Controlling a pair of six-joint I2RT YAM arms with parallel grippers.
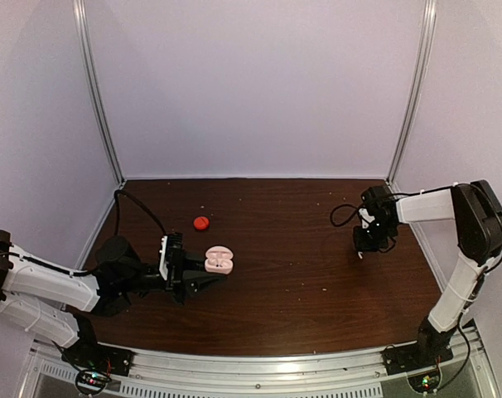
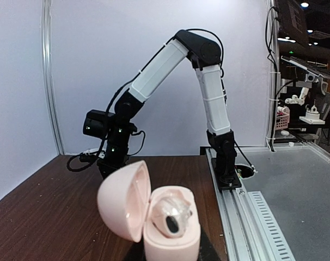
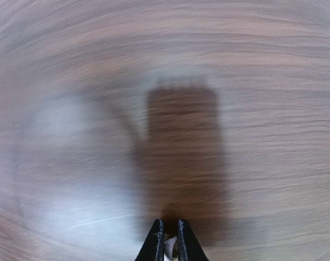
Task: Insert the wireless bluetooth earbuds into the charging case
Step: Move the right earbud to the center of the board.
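Observation:
My left gripper (image 1: 203,280) is shut on the base of an open pink charging case (image 1: 219,260) and holds it upright well above the table. In the left wrist view the case (image 2: 170,236) has its lid swung open to the left, and one white earbud (image 2: 173,217) sits in its well. My right gripper (image 1: 371,242) points down close over the table at the right. In the right wrist view its jaws (image 3: 167,224) are nearly closed on a small white earbud (image 3: 169,247); that view is motion-blurred.
A small round red case (image 1: 201,222) lies on the brown table (image 1: 301,274) behind the pink case. White walls and metal posts bound the table on three sides. The right arm (image 2: 113,136) shows beyond the case in the left wrist view.

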